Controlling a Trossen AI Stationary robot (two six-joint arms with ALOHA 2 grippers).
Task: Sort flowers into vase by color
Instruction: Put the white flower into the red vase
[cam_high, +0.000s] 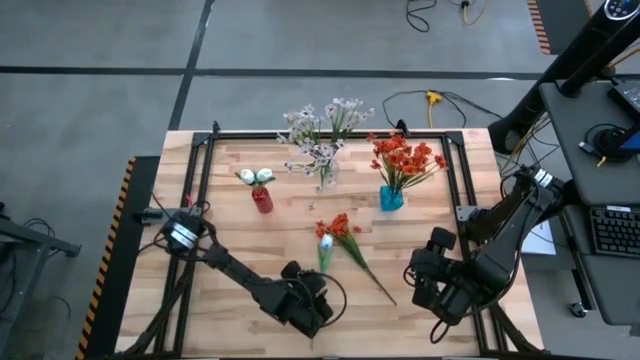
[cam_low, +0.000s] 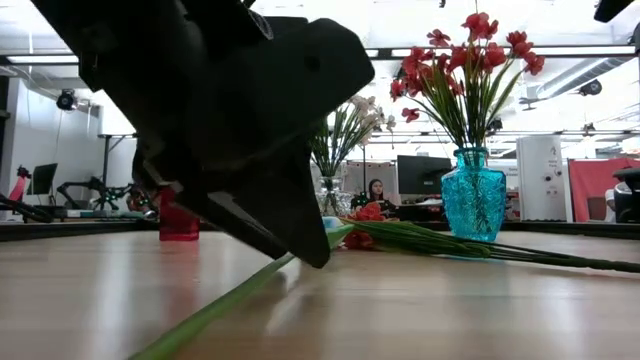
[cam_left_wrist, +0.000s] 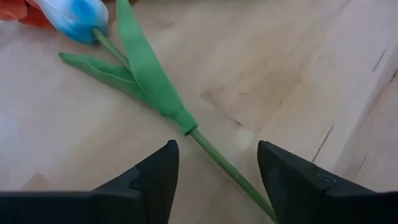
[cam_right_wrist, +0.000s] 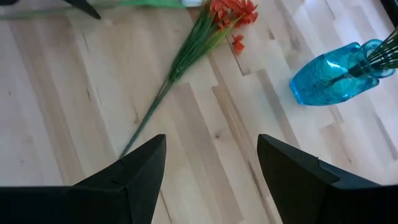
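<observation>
While open, left hand (cam_left_wrist: 217, 150) astride tulip (cam_left_wrist: 158, 93)

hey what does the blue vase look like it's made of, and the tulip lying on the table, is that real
The blue vase looks like tinted glass: see-through turquoise with a glossy shine, stems showing inside, though clear plastic is possible. The tulip lying on the table looks artificial: its leaf is flat, even green like fabric or plastic, and wraps the smooth stem like a sleeve.

Bright, even overhead light; soft shadows. The low view's near arm (cam_low: 230, 110) is blurred, backlit by ceiling glare.
</observation>
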